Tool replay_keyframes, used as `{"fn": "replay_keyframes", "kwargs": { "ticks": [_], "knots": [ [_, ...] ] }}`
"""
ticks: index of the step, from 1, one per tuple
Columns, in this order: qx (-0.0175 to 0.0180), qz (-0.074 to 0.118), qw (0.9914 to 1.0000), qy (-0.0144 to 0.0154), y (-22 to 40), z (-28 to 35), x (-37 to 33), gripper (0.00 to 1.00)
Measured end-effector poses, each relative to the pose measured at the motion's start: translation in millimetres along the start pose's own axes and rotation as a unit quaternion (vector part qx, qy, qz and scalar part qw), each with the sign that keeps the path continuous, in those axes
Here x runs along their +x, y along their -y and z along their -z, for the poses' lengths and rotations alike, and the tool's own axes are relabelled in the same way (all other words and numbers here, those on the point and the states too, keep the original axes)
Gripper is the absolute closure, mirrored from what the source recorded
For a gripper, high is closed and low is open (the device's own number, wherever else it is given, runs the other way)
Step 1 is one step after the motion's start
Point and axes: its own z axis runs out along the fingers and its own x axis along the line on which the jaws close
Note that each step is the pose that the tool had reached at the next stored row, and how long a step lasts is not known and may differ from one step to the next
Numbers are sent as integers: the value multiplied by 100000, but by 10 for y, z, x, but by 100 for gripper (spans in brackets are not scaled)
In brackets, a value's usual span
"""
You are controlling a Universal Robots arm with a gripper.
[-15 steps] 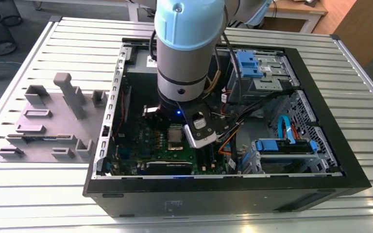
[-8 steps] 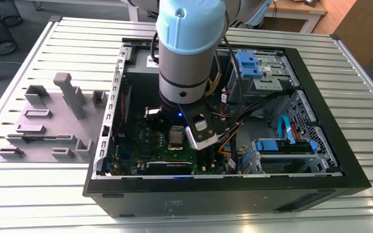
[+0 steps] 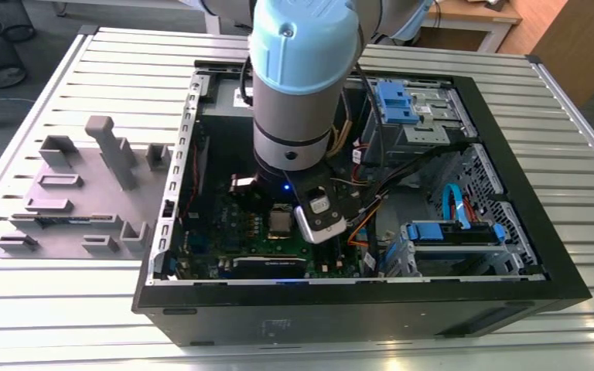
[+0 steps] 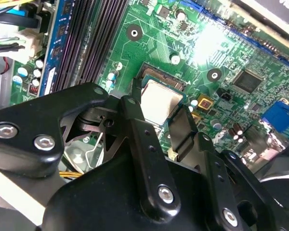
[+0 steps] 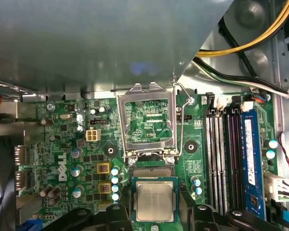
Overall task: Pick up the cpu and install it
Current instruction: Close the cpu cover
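Cpu pickup's done: your gripper has its fingers closed in, pinching it by the edges right over the open socket. Doesn't look seated yet, and the frame above the socket is flipped up.

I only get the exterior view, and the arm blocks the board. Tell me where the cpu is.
Observer: In the first wrist view the cpu lies flat at the socket on the green board; whether it is seated, I cannot tell.
Operator: Report the socket frame.
Observer: The metal frame is swung open, clear of the cpu, with board showing through it.
Operator: Give me the gripper.
Observer: In the second wrist view the gripper is down at the cpu.
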Motion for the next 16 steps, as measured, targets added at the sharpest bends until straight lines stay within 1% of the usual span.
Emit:
{"fn": "replay_keyframes", "kwargs": {
  "ticks": [6,11,16],
  "knots": [
    [13,7,100000,-3,5,-69,-1,53],
    [21,7,100000,-6,5,-76,-2,53],
    [23,253,100000,-17,-4,-96,-1,53]
  ]
}}
